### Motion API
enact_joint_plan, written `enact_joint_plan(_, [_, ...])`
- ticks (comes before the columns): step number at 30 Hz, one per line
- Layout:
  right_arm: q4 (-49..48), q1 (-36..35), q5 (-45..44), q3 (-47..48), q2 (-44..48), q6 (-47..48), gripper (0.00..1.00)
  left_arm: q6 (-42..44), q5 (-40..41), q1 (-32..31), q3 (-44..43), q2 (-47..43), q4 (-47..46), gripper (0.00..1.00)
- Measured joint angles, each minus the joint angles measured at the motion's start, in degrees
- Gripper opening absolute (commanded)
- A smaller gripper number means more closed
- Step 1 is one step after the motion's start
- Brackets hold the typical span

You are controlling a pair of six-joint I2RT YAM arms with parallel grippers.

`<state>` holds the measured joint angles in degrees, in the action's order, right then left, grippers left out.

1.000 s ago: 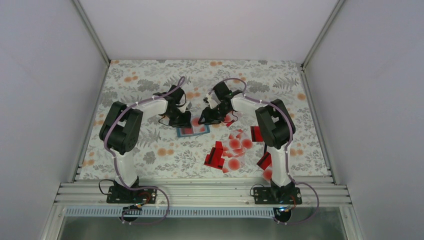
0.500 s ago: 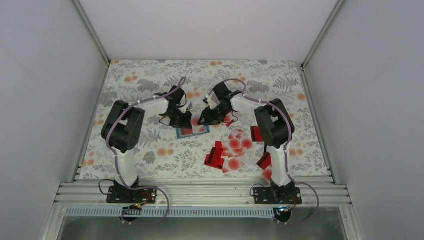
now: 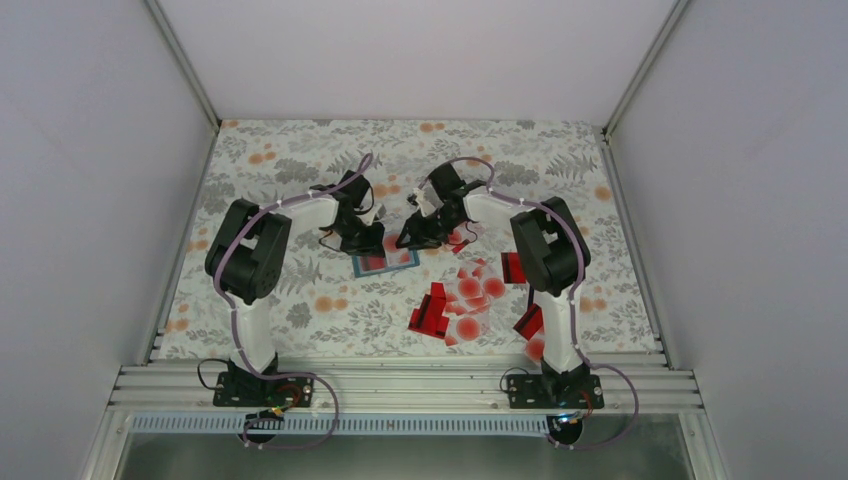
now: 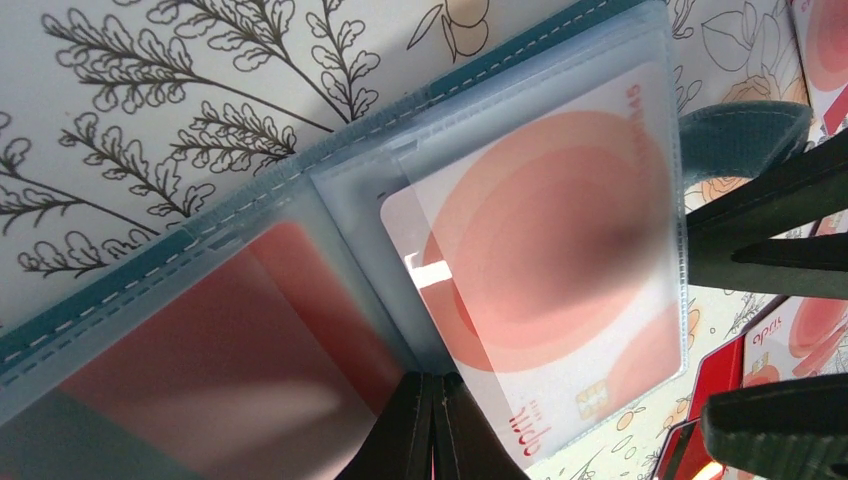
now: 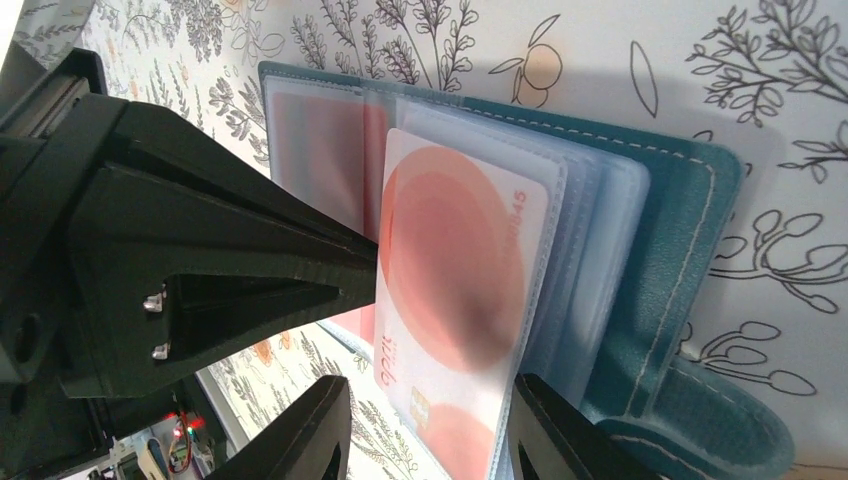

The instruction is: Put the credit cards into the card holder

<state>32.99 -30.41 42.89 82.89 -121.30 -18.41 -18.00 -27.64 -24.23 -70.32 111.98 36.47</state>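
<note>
Straddling dotted card (image 5: pixel 450 280), right end effector (image 5: pixel 430 388), card holder (image 5: pixel 680 250) beneath

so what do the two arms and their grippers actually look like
Both the left arm and right arm have white links joined by bulky black joint housings, with a thin lilac cable running along each. Their bases are black, bolted to a silver rail. The left gripper and right gripper are matte black with tapered, wedge-shaped fingers.

Bright, even light; sharp wrist views, clear card (image 4: pixel 540 250).
</note>
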Motion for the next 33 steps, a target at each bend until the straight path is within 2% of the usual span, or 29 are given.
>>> enact_joint_plan(33, [-1.09,-1.2,8.09,2.89,0.0,1.01,0.41,0.0,0.24,-0.07,-0.39,0.02,0.52,0.04])
